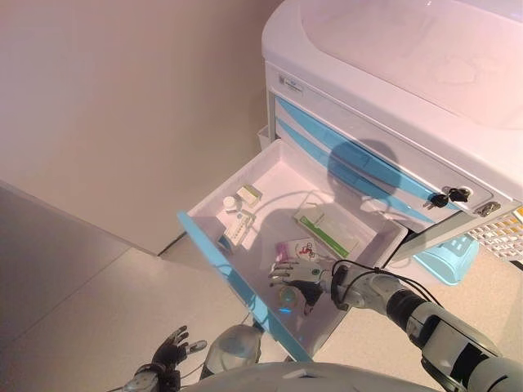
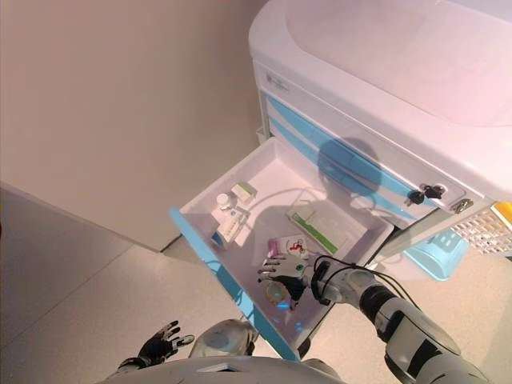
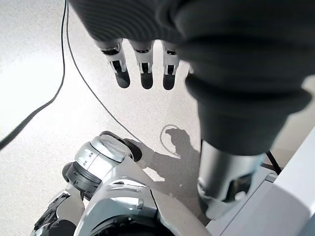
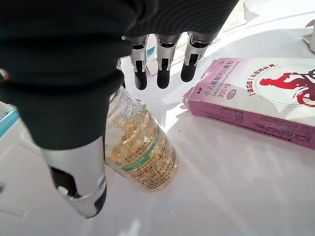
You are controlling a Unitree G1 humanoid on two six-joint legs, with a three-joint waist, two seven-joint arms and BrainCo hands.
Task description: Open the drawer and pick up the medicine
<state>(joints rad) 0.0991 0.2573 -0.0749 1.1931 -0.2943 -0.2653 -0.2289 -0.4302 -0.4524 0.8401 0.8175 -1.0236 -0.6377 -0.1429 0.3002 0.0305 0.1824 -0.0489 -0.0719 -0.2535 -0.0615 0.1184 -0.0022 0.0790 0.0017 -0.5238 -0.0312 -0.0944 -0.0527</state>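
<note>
One drawer (image 1: pixel 214 245) stands pulled wide out of the cabinet (image 1: pixel 392 98), so the opening half looks done and the picking is what's in hand. The right hand (image 2: pixel 282 276) is down inside the drawer, fingers (image 4: pixel 162 73) straight and spread, thumb apart, nothing gripped. In the right wrist view a clear bottle (image 4: pixel 140 152) of yellow capsules stands upright on the drawer floor, right between thumb and fingers, with the fingertips just above its far side. That looks like the medicine it's going for. A pink box (image 4: pixel 256 98) lies just beside the bottle, near the fingertips. Further back sit a green-and-white box (image 1: pixel 325 230) and some small packets (image 1: pixel 241 214) at the other end. The left hand (image 1: pixel 170 353) hangs low over the floor, fingers loosely extended, empty. To do this well: lower until the palm straddles the bottle's body, close across its width rather than along it, and keep the thumb low, since a round bottle on a smooth floor may tip over. Watch the fingertips don't catch the pink box instead.
</note>
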